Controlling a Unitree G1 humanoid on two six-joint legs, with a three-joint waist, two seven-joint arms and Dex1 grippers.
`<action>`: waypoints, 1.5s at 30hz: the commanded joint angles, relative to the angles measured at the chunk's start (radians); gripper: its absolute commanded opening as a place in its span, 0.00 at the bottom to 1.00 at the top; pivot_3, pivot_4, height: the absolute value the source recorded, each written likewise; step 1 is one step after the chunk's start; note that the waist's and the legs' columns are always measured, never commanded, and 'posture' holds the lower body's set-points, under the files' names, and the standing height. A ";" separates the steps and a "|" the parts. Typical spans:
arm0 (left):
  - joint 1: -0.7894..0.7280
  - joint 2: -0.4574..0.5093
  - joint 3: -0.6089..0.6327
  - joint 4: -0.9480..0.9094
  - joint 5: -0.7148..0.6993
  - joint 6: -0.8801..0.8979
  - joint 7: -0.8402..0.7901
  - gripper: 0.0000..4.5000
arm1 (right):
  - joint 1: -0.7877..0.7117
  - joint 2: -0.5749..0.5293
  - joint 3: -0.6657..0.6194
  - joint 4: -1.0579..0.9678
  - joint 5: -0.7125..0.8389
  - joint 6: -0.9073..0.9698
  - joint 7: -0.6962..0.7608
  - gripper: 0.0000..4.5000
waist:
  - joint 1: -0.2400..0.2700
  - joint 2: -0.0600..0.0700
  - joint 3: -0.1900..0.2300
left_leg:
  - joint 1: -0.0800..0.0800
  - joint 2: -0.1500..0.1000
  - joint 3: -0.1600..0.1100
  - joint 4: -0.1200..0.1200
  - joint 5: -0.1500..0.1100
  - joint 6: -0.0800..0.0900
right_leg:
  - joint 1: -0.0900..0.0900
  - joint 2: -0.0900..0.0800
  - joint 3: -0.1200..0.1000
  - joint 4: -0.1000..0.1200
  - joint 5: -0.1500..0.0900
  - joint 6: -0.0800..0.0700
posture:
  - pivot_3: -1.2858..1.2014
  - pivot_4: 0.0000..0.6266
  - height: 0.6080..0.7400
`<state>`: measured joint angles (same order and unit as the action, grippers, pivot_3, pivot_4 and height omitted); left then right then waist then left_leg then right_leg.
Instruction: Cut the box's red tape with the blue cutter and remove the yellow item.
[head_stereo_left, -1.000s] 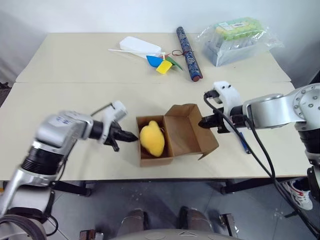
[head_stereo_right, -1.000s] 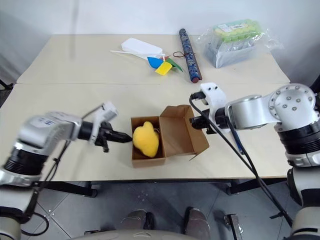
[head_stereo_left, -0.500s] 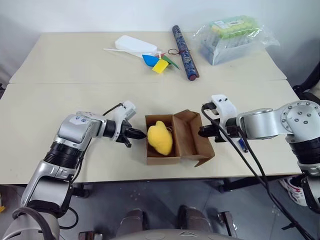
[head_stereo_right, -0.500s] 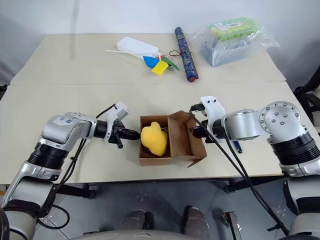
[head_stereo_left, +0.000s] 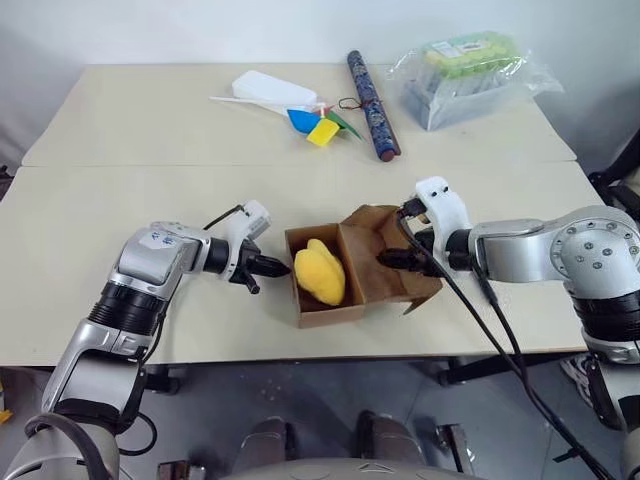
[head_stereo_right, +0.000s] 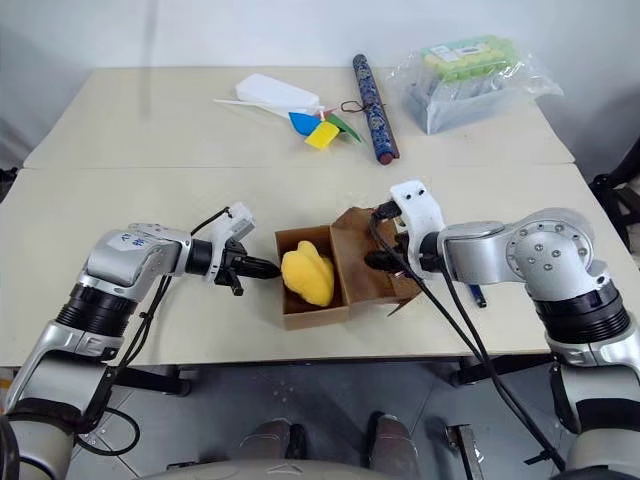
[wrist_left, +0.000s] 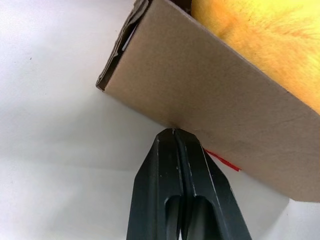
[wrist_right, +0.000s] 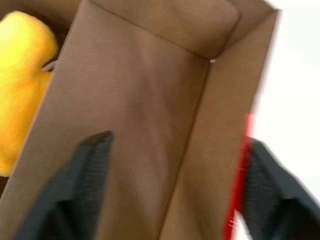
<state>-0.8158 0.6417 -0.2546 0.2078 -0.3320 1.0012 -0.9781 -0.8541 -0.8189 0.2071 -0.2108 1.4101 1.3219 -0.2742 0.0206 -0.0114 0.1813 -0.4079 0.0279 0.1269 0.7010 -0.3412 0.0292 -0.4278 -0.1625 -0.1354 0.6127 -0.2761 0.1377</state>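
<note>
One step left, by the look of it | left gripper (head_stereo_left: 270, 266) pinched shut, tip against the box (head_stereo_left: 325, 308) outer wall | box open, tape evidently cut | yellow item (head_stereo_left: 320, 275) sits inside, not yet removed | right gripper (head_stereo_left: 392, 259) spread wide over the lid flap (head_stereo_left: 385, 252) | red tape (wrist_right: 243, 165) on flap edge | blue cutter (head_stereo_left: 489, 291) lying on the table (head_stereo_left: 130, 180) beyond the right arm.

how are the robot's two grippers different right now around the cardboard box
The left gripper has its black fingers shut, tips pressed to the outside wall of the brown cardboard box. The right gripper has its fingers spread open, straddling the box's raised lid flap. Both point inward at the box from opposite sides; neither touches the fluffy yellow item.
</note>
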 joint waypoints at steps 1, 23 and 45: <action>-0.028 -0.001 -0.001 -0.012 0.009 -0.017 -0.015 0.00 | -0.005 -0.036 -0.074 -0.089 -0.076 -0.013 0.118 0.99 | 0.000 0.000 0.000 | 0.000 0.000 0.000 0.000 0.000 0.000 | 0.000 0.000 0.000 0.000 0.000 0.000 | 0.52 0.24 1.00; -0.081 0.091 0.131 0.108 0.032 -0.048 -0.015 0.14 | 0.276 -0.283 -0.373 -0.219 -0.493 -0.411 0.966 1.00 | 0.005 0.000 0.000 | 0.000 -0.001 0.000 0.000 0.000 0.000 | 0.000 0.000 0.000 -0.001 0.000 0.000 | 0.52 0.24 1.00; -0.278 -0.020 -0.114 -0.149 0.040 -0.119 -0.165 1.00 | 0.832 -0.174 -0.877 -0.350 -0.479 -0.677 1.382 1.00 | 0.016 -0.001 0.001 | 0.002 -0.002 -0.001 0.002 0.000 0.000 | 0.003 0.000 0.000 0.000 0.001 0.001 | 0.52 0.24 1.00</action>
<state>-1.0641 0.6240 -0.3415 0.0617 -0.3168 0.9151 -1.1210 -0.0445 -1.0002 -0.5911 -0.5242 0.9140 0.6714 1.0647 0.0366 -0.0128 0.1819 -0.4056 0.0256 0.1262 0.7028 -0.3412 0.0294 -0.4242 -0.1624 -0.1349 0.6127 -0.2754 0.1389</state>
